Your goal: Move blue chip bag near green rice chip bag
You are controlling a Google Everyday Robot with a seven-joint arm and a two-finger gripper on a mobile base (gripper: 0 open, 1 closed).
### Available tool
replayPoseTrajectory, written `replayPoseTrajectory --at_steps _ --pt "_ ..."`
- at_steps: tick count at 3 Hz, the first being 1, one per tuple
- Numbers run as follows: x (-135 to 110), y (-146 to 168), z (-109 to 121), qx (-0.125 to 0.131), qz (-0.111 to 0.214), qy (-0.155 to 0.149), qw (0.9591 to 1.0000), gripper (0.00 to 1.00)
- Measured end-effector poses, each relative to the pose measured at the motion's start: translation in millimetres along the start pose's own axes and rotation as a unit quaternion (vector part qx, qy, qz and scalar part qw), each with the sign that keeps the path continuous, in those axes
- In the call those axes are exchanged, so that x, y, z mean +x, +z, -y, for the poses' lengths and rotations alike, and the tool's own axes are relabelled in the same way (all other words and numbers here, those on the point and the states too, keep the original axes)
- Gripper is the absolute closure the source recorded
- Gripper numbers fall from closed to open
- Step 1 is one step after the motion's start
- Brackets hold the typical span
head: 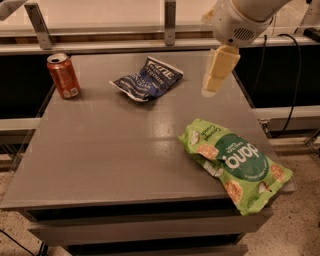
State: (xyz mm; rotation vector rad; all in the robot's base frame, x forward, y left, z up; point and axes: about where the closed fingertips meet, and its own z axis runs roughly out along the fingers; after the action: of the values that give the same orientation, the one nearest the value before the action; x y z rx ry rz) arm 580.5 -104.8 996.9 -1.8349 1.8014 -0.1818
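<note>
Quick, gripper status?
Gripper: open; holding nothing, in the air right of the blue bag.

grey table (125, 150) | speckled floor (297, 227) (beige) | metal rail (100, 46) behind table

The arm (260, 6) is occupying the upper right of the camera view, with its white rounded wrist housing (235, 25) sitting near the top edge. The gripper (214, 82) is hanging just below that housing, pale cream in colour, pointing downward and tilting slightly toward the view's left. It is holding nothing and touching nothing.
</note>
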Motion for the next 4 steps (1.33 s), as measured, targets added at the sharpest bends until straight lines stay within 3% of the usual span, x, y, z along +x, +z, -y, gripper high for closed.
replayPoseTrajectory --at_steps 1,3,4 --pt "0 0 0 0.000 0.000 0.000 1.0000 0.00" --pt "-12 42 6 -0.011 0.023 0.025 0.9994 0.00" --pt "-27 82 24 0.011 0.069 0.092 0.9933 0.00"
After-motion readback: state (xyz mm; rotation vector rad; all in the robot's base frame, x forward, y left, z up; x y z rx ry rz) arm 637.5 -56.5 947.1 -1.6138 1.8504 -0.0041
